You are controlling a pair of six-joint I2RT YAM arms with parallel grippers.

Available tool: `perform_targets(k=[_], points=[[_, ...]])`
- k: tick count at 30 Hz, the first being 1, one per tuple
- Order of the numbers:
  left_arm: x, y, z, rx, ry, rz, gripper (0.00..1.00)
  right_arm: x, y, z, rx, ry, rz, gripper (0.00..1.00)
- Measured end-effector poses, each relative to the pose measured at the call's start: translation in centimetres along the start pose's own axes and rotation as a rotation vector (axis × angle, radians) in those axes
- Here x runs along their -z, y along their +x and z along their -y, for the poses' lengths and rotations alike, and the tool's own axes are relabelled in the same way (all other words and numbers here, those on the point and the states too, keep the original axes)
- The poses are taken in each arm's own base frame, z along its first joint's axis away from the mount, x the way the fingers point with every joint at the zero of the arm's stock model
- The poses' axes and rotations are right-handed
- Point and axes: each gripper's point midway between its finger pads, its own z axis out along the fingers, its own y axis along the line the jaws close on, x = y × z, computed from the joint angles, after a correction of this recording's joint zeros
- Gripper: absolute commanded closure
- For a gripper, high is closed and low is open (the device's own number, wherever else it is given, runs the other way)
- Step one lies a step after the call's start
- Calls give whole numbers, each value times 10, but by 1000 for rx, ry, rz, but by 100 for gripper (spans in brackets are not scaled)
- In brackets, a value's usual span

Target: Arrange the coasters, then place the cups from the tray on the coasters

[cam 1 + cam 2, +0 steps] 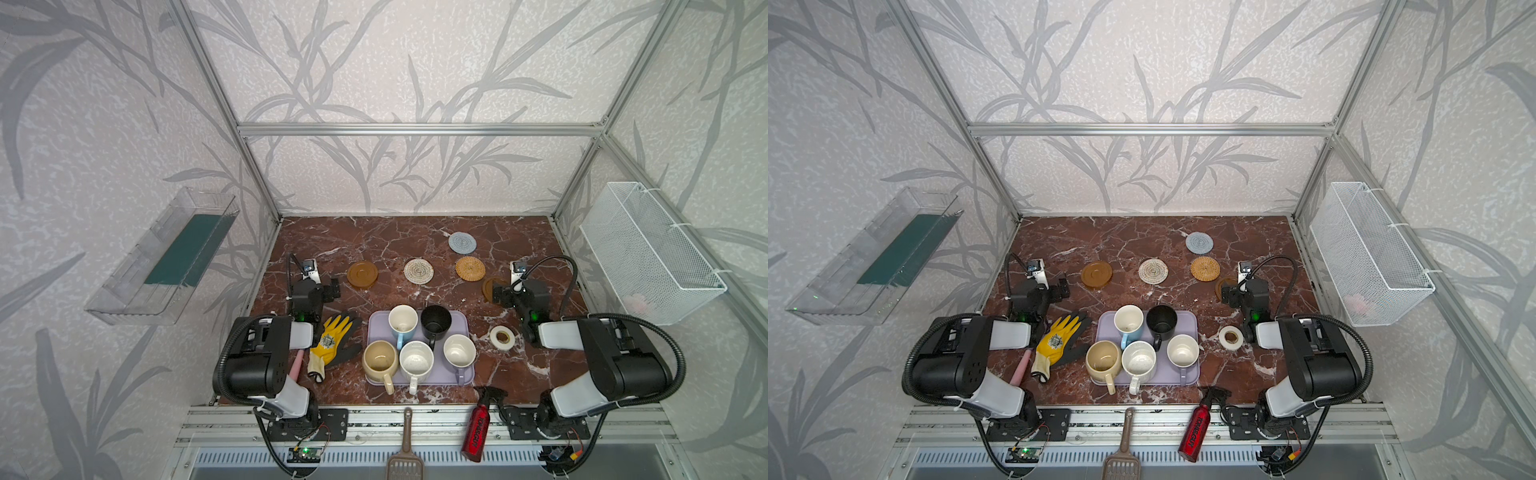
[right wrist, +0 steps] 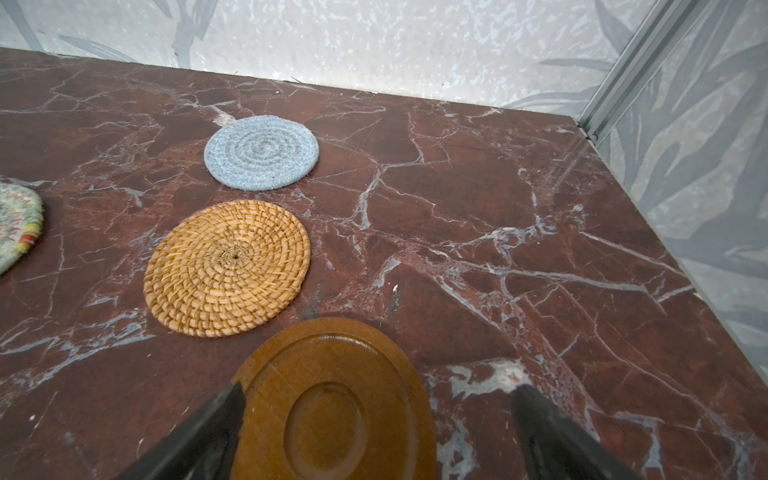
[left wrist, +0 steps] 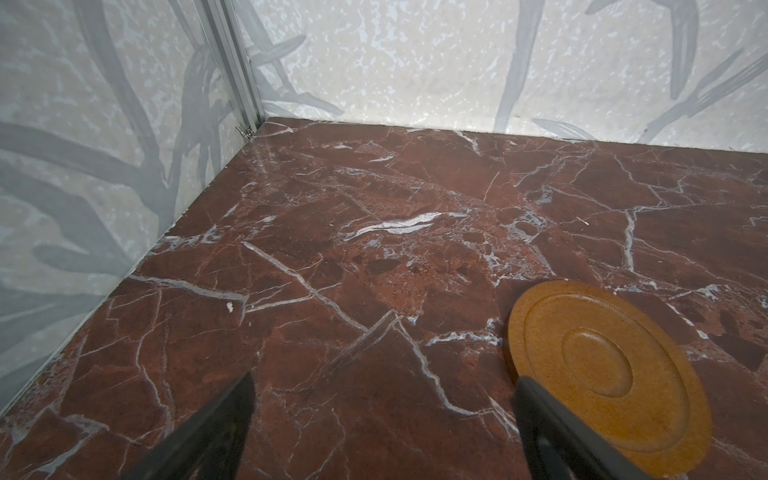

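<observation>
Marble tabletop (image 1: 374, 245): five coasters (image 1: 418, 271), five cups (image 1: 416, 359) on one tray (image 1: 460, 320); left tool (image 3: 384, 382), right tool (image 2: 379, 388) both spread

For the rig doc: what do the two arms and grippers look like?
The left arm and right arm match: boxy black housings, light grey links, a black ribbed hose, a green wrist light, a white camera. The left gripper and right gripper are black with flat tapered fingers.
</observation>
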Motion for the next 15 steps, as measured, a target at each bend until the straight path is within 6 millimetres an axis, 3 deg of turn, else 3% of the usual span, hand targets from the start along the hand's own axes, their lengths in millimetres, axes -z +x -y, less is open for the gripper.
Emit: perform_targets(k=[15], points=[[4, -3, -3, 7, -15, -3, 1, 3, -6, 1, -1, 0, 13, 1]])
